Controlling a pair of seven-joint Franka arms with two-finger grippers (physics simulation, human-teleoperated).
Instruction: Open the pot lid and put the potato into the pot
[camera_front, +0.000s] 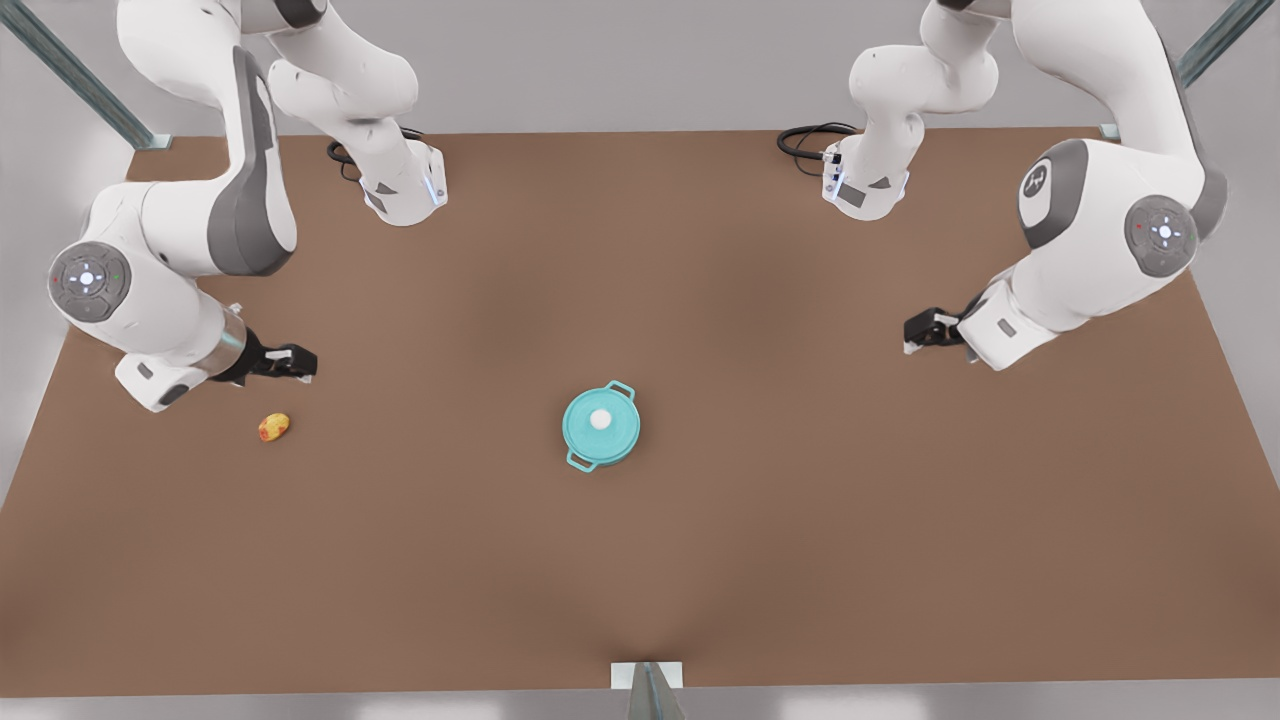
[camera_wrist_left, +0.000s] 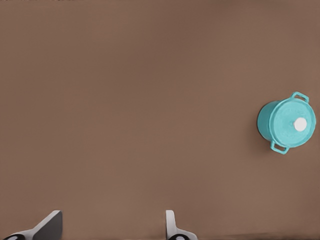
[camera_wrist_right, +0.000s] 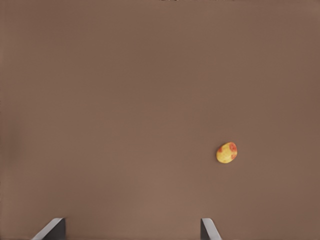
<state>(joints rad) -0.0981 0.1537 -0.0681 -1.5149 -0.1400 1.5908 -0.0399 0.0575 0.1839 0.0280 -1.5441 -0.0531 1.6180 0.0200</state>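
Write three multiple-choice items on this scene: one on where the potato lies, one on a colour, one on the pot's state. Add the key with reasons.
1. Where is the potato?
A. On the table near the right gripper, at the front view's left
B. Inside the pot
C. On top of the lid

2. What colour is the knob on the pot lid?
A. Red
B. White
C. Black

3. What state is the pot in?
A. Open, lid lying on the table
B. Closed, lid seated on it
C. Tipped on its side

Key: 1 A, the potato lies on bare table just below the open right gripper. 2 B, the knob is a white dot on the teal disc. 3 B, the lid covers the upright pot. The left gripper waits open at the front view's right.
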